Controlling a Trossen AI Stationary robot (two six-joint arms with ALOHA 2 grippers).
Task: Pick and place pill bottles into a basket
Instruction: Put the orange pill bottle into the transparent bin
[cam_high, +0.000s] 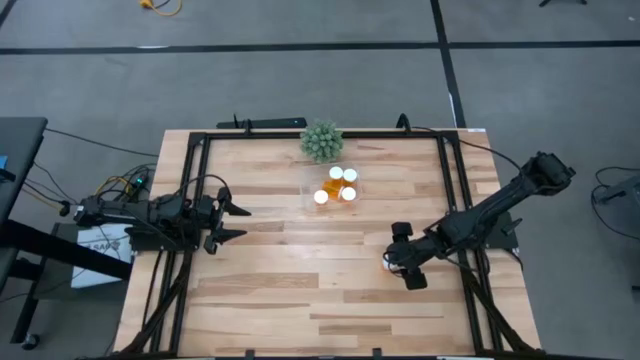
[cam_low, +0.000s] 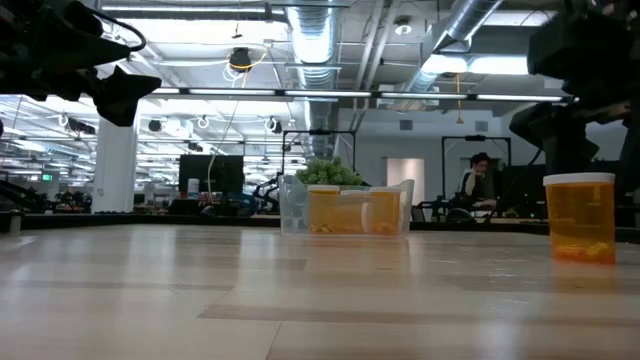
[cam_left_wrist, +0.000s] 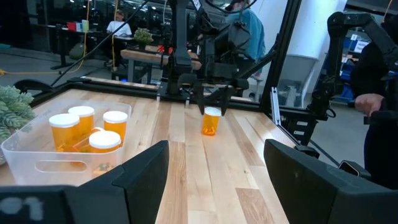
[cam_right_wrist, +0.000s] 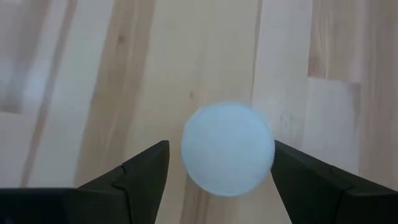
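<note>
The wooden bench carries everything, with a black frame around its edges. The left arm waits at the left edge of the bench, and its left pincer is empty, with the fingers apart, pointing toward the middle. The right arm reaches in from the right side, and its right pincer hangs directly over a single pill bottle that stands upright on the bench, well apart from the basket and to the near right of it. In the right wrist view the white cap of this bottle lies between the two dark fingers, which are spread apart on both sides of it; I cannot tell if they touch the bottle.

The clear basket stands on the far middle part of the bench, just beside a spiky green plant. Inside it stand four pill bottles with white caps, close together.

No brand, label or writing can be read on the bottles or the basket.

In the room behind the bench a person sits far away.
</note>
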